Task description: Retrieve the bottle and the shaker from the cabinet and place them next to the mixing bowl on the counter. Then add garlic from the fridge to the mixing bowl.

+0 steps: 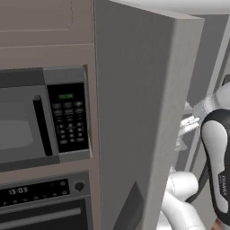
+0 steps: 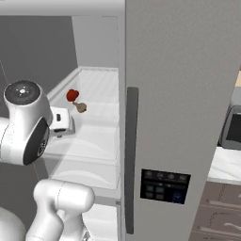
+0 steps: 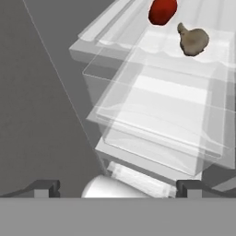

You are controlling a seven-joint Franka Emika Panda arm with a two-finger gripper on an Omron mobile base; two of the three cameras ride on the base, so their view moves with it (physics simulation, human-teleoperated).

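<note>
garlic (image 3: 193,40): pale brown bulb with a short stalk, lying on a clear fridge shelf (image 2: 96,96) — seen in the right base view too (image 2: 81,108)
red item (image 3: 162,11): rounded, just beside the garlic on the same shelf, apart from it
clear drawers (image 3: 156,124): stacked below that shelf
gripper (image 3: 117,188): fingers spread wide, nothing between them — well short of the garlic
fridge door (image 2: 183,117): grey, closed, dark handle and control panel
microwave (image 1: 40,119): left of the fridge

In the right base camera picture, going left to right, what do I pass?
Robot arm → red item on the fridge shelf → garlic → fridge door handle → door control panel → counter.
</note>
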